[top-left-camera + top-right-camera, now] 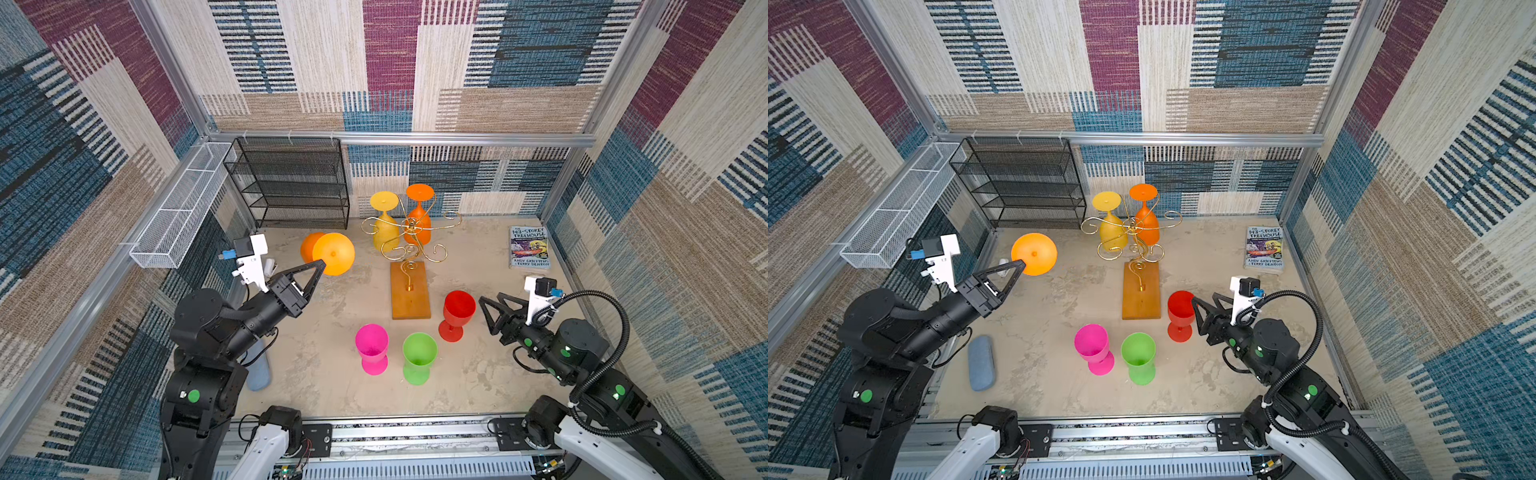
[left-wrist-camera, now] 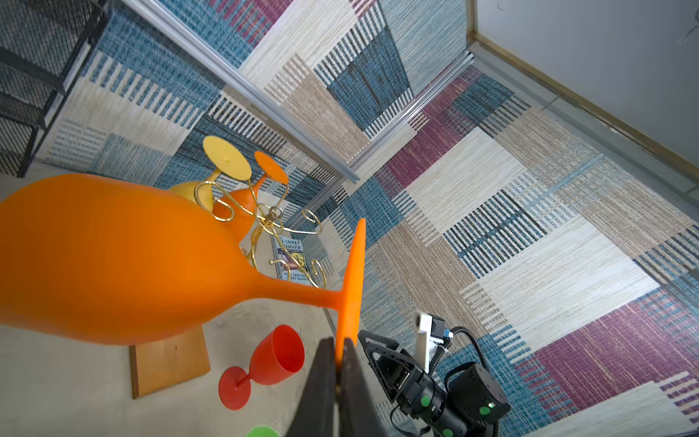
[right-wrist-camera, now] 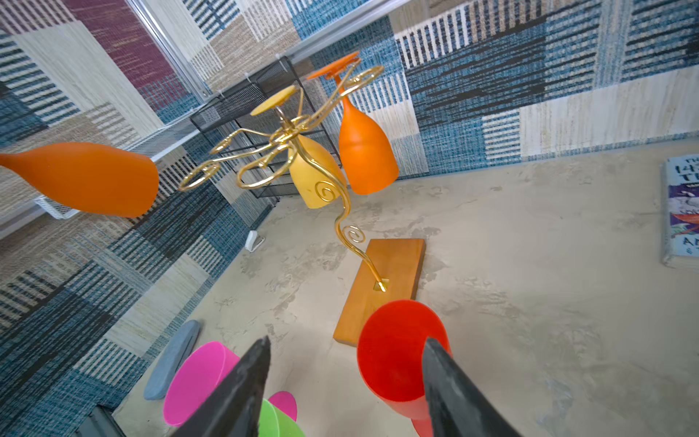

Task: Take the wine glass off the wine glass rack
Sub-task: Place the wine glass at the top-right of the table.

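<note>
The left gripper (image 1: pixel 319 264) is clenched on the thin edge of the foot of an orange wine glass (image 1: pixel 333 254). It holds the glass in the air, tipped on its side, left of centre in both top views and apart from the wine glass rack (image 1: pixel 411 225). In the left wrist view the jaws pinch the foot disc and the bowl sticks out sideways. I judge this glass still off the rack; what is left for it is to be hung on the rack. The right gripper (image 1: pixel 487 300), at lower right, stands released just beside a red glass (image 1: pixel 458 307) and grips nothing. That glass, a pink glass (image 1: pixel 372 345) and a green glass (image 1: pixel 419 355) stand upright near the rack's wooden base (image 1: pixel 409 297). Above centre, a yellow glass (image 1: pixel 385 235) and a second orange glass (image 1: pixel 419 228) hang upside down from the scroll arms.
</note>
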### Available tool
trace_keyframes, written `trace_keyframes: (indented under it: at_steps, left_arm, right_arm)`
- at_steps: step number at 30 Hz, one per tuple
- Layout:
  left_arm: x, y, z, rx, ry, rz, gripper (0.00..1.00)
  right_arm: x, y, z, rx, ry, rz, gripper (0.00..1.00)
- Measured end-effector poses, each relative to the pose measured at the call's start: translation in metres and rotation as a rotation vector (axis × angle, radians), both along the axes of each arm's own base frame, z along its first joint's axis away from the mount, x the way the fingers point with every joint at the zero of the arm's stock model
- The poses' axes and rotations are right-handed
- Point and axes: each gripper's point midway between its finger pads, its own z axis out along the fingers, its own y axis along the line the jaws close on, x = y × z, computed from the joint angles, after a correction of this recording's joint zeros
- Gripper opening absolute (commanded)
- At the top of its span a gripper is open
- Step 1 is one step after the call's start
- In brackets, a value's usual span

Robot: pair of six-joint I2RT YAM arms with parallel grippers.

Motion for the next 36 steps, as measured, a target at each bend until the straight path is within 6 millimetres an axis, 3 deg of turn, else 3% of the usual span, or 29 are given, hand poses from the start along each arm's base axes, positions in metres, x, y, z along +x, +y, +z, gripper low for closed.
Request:
trace_keyframes:
  at_steps: [4, 9, 11, 16, 19, 23, 27, 36]
  left_arm:
    - [0.005, -0.008, 0.017, -0.045, -0.068, -0.052, 0.0]
    - [0.047, -0.034, 0.03, -0.233, -0.047, -0.226, 0.0]
    - [0.056, -0.04, 0.036, -0.307, -0.03, -0.278, 0.0]
    - [0.028, -0.051, 0.08, -0.41, -0.179, -0.436, 0.0]
    - [0.019, -0.055, 0.091, -0.472, -0.221, -0.51, 0.0]
    - [0.021, -0.077, 0.08, -0.557, -0.182, -0.621, 0.0]
    - [0.027, -0.094, 0.064, -0.63, -0.123, -0.691, 0.0]
    - [0.013, -0.091, 0.061, -0.697, -0.181, -0.733, 0.0]
  right_arm:
    - [-0.007, 0.014, 0.033, 0.08, -0.128, 0.089, 0.65]
    - [-0.004, 0.048, 0.063, 0.117, -0.231, 0.228, 0.66]
    - [-0.002, 0.061, 0.075, 0.128, -0.27, 0.282, 0.66]
    - [0.0, 0.089, 0.098, 0.147, -0.382, 0.394, 0.65]
    - [0.001, 0.099, 0.107, 0.165, -0.437, 0.434, 0.65]
    - [-0.001, 0.099, 0.123, 0.195, -0.542, 0.469, 0.65]
    - [0.01, 0.086, 0.134, 0.253, -0.6, 0.475, 0.65]
    - [0.029, 0.068, 0.141, 0.335, -0.617, 0.533, 0.63]
